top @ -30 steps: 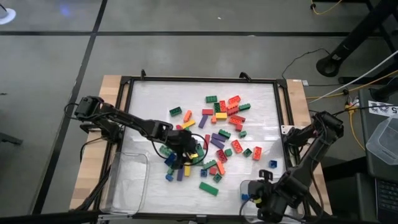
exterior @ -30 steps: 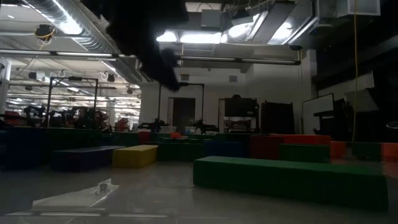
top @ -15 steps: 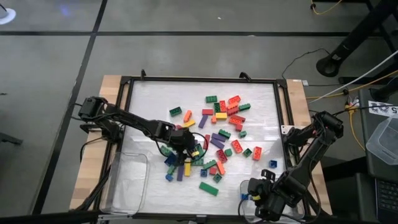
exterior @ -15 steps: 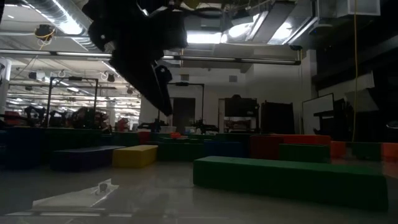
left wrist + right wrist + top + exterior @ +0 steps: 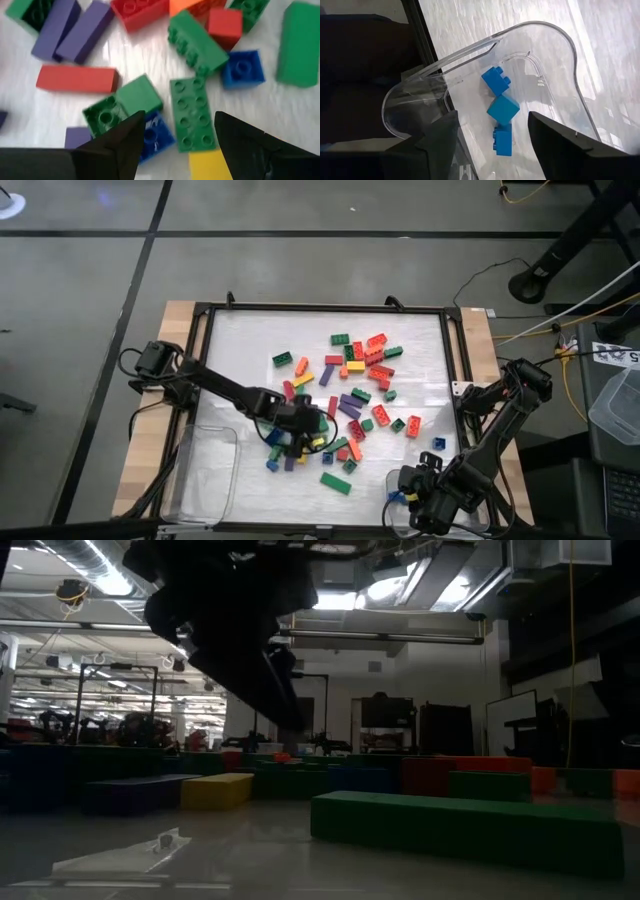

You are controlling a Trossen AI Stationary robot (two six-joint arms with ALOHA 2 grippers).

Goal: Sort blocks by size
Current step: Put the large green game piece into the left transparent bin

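where the pile of blocks [image 5: 340, 405] spreads over the middle of the white table [image 5: 260, 340], we find the left gripper [image 5: 300, 430] low at the pile's near-left edge, fingers spread apart and holding nothing. through the left wrist view, a long green block [image 5: 191, 114] lies studs-up just beyond the gap between the fingers, with a small blue square block [image 5: 156, 135] beside the one finger and a yellow block [image 5: 210, 166] partly showing between the fingers. a small green block [image 5: 140, 95] sits just beyond that, and a long red block [image 5: 77, 80] and two purple blocks [image 5: 75, 30] lie farther out. no finger touches any of these as far as we can tell.

right gripper [image 5: 405, 495] hangs at the table's near-right corner, over a clear tray [image 5: 520, 40]. its fingers stand apart, empty. three small blue blocks [image 5: 501, 111] lie in a row on the tray floor, in line with the gap and a little beyond the fingertips, the middle one tilted on an edge, touching or nearly touching its neighbours.

another clear tray [image 5: 205, 470] sits at the near-left corner. one long green block [image 5: 335, 483] lies apart from the pile, between the two grippers. low view shows a dark arm overhead and blocks on the table.
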